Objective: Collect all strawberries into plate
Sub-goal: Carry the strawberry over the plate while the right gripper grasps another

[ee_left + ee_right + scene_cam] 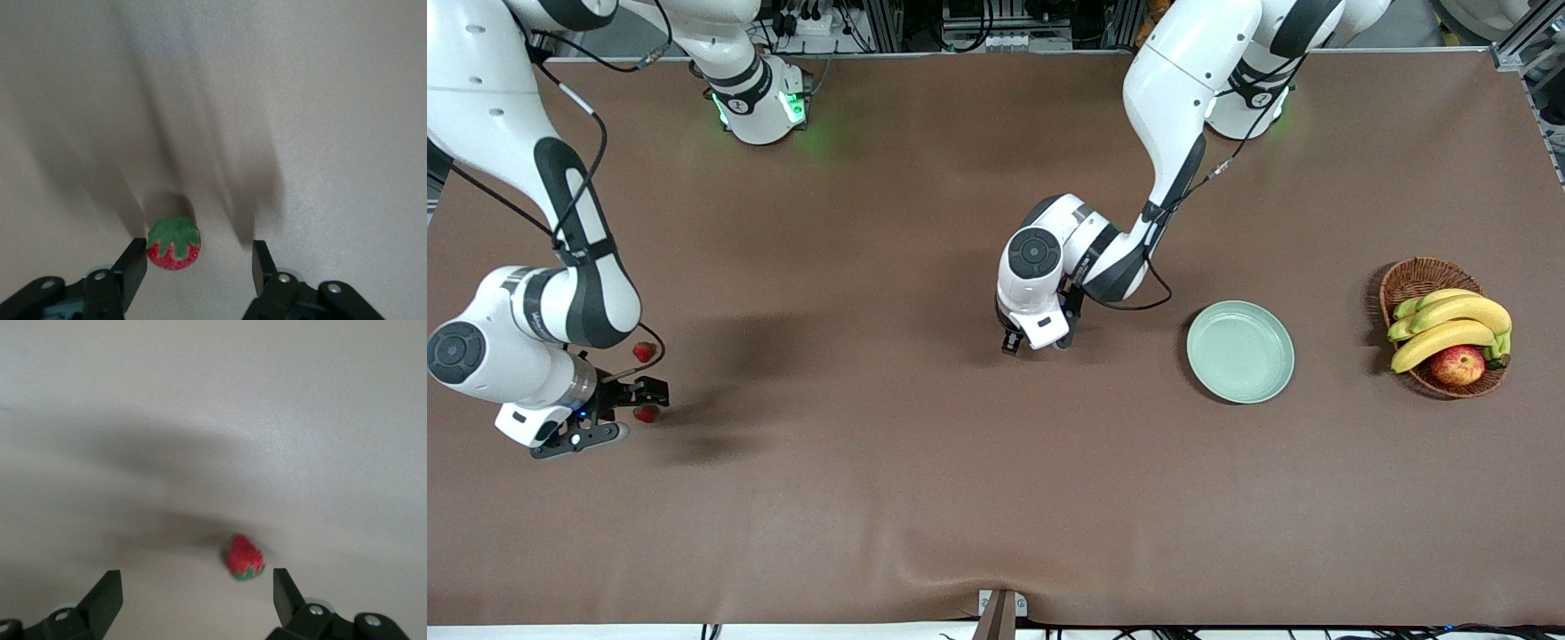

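Front view: we saw the plate bare, sitting between the table's middle and the basket of bananas and an apple at the left arm's end. No berry was in it, so we judged the collecting not yet begun. The left gripper was down at the table near the plate, its berry hidden under the wrist. The right gripper was low at the right arm's end, with one strawberry just beside its fingers and a second berry farther from the camera, partly covered by the arm.

Left wrist view: the third berry sat cap up on the table between the spread fingers, close to one pad, clear of the other. Nothing was pinched. We judged the jaws set astride it so a close would catch it.

Right wrist view: a berry lay on its side ahead of the wide-spread fingers, off toward one finger, but within their span. We judged this hand lined up for an approach, needing to advance first.
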Controlling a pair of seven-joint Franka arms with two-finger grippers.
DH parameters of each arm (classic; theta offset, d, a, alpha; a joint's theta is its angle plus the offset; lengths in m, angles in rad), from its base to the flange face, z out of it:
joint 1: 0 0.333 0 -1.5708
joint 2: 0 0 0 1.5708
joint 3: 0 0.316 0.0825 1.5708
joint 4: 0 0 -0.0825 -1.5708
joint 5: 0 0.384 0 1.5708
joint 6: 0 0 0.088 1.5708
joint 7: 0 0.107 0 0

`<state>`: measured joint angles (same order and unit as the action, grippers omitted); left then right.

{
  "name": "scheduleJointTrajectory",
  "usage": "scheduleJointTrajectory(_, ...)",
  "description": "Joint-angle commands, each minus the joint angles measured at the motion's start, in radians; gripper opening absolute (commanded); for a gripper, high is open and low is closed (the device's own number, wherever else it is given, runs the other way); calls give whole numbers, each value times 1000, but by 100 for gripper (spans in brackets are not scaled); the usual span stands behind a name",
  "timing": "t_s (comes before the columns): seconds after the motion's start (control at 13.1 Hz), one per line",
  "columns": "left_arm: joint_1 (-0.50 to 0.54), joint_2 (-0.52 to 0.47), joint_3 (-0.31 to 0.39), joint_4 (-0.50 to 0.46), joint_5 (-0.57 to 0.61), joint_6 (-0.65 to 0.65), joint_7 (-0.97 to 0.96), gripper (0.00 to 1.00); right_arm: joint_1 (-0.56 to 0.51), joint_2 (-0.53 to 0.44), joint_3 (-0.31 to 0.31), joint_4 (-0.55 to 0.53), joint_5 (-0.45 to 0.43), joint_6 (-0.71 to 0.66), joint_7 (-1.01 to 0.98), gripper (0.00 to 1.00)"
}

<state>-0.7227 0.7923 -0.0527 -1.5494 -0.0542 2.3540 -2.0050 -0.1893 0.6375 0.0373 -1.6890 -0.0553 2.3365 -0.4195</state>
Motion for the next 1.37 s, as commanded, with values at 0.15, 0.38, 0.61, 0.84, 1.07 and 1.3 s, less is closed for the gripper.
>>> scheduleJointTrajectory(0.15, 0, -4, 7, -5, 56, -5, -14, 0, -55, 71, 24, 17, -8, 66, -84, 100)
scheduleJointTrajectory(0.38, 64, -94, 11, 9, 71, -82, 23, 0, -62, 83, 24, 17, -9, 66, -84, 100)
scheduleJointTrajectory(0.61, 164, -211, 10, 0, 71, -185, 148, 0, -62, 83, 24, 17, -9, 61, -84, 100)
scheduleJointTrajectory(0.84, 308, -283, 10, -20, 71, -393, 499, 0, -67, 83, 24, 17, -14, 63, -102, 50)
scheduleJointTrajectory(1.07, 422, -314, 10, -130, 129, -412, 792, 0, -74, 83, 26, 17, -12, 64, -107, 1)
scheduleJointTrajectory(1.3, 469, -300, 7, -228, 253, -340, 862, 0, -73, 82, 26, 17, -12, 63, -108, 0)
